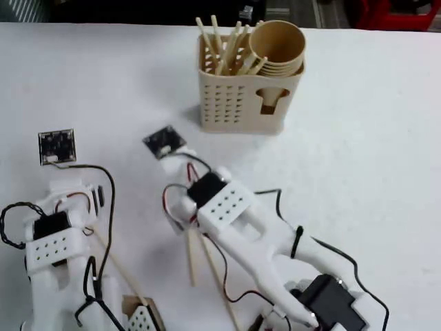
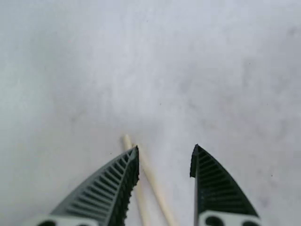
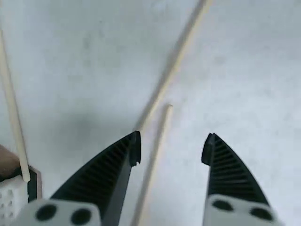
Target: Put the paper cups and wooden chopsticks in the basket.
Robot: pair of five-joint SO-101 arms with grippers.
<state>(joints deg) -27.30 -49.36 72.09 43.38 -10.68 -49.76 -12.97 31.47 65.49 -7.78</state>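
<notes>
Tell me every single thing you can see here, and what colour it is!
Table: one, white, under everything.
Basket: one, cream with holes, on the far side of the table.
Paper cups: one nested stack, tan, standing in the basket; number unclear.
Chopsticks in the basket: several, pale wood, upright beside the cups.
Loose chopsticks: at least three, pale wood, lying flat on the table by the arms.
Small block: one, brown and white, at the near edge; cannot tell what it is.
Arms: two, white with black motors and wires, left arm and right arm.
Left gripper: dark fingers, open, over loose chopsticks.
Right gripper: dark fingers, open, over loose chopsticks.
</notes>
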